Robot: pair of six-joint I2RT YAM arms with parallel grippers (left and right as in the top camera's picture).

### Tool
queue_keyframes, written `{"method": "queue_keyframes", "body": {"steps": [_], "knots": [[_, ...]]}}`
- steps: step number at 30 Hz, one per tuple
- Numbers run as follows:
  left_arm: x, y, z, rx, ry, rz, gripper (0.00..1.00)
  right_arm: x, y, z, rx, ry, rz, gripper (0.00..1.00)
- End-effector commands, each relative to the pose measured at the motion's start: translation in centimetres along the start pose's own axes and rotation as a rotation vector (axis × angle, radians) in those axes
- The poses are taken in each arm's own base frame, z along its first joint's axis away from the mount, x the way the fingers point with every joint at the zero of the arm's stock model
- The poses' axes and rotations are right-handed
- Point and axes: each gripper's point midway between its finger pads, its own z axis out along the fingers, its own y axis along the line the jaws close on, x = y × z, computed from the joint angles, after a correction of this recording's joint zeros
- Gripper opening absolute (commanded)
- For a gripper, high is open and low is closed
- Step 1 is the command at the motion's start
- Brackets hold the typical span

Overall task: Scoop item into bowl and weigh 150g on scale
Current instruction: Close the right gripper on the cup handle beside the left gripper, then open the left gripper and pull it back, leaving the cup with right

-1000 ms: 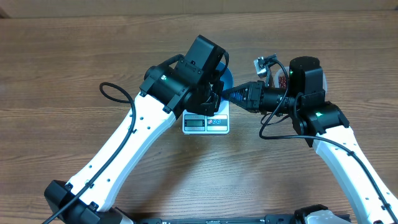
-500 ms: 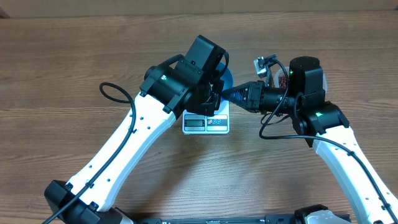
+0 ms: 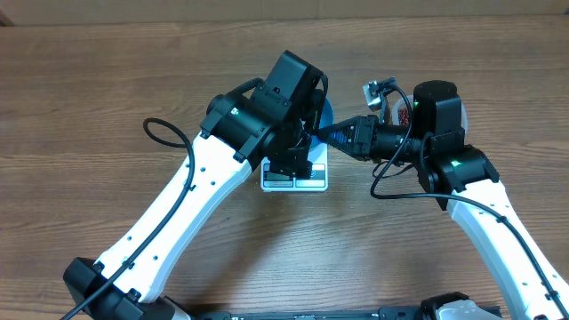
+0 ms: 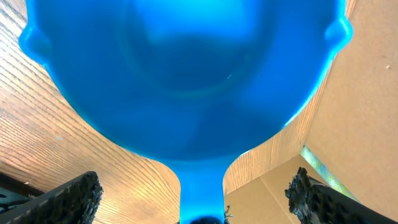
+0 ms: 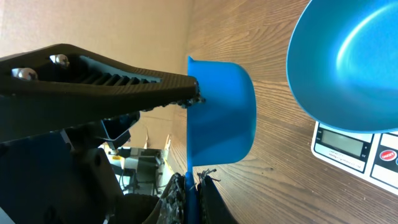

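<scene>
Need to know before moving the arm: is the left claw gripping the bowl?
No, the left claw stands wide open in the left wrist view, neither finger touching the bowl.

Blue bowl (image 5: 348,62), white scale (image 5: 367,163), blue scoop (image 5: 224,112), wood-grain table (image 3: 107,71)

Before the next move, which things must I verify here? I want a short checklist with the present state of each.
1. Left gripper free of bowl: ok, jaws wide apart.
2. Bowl on scale: ok.
3. Right gripper shut on scoop: ok.
4. Scoop loaded: no, it is empty.
5. Left arm clear of the bowl: not ok, it covers it from above.
6. Scale display readable: cannot tell, too small.
</scene>
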Motion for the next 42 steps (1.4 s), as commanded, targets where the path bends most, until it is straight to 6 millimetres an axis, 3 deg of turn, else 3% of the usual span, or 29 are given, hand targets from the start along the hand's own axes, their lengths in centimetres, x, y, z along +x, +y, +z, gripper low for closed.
{"method": "queue_keyframes", "body": {"steps": [1,9,14,23,30,35,42], "knots": [[0.1,-0.2,-0.1,0.007,0.000,-0.004,1.00,-0.4,1.0,-0.1,-0.017,-0.007,-0.029,0.04],[-0.2,-0.4,-0.5,0.016,-0.001,0.013,1.00,-0.6,0.9,-0.1,-0.010,-0.013,-0.029,0.04],[-0.8,-1.0,-1.9,0.051,0.003,0.041,0.99,-0.9,0.6,-0.1,0.008,-0.029,-0.028,0.04],[-3.3,-1.5,-8.0,0.167,-0.021,0.081,1.00,-1.9,-0.3,-0.7,0.043,-0.075,-0.021,0.04],[-5.8,-0.2,-10.7,0.171,-0.064,0.060,1.00,-3.0,-1.1,-1.8,0.059,-0.115,-0.006,0.04],[-7.6,0.2,-11.1,0.150,-0.118,0.184,1.00,-3.2,-1.2,-2.1,0.058,-0.123,-0.002,0.04],[-9.5,0.4,-11.4,0.092,-0.223,0.603,1.00,-4.2,-1.9,-3.1,0.074,-0.160,0.003,0.04]]}}
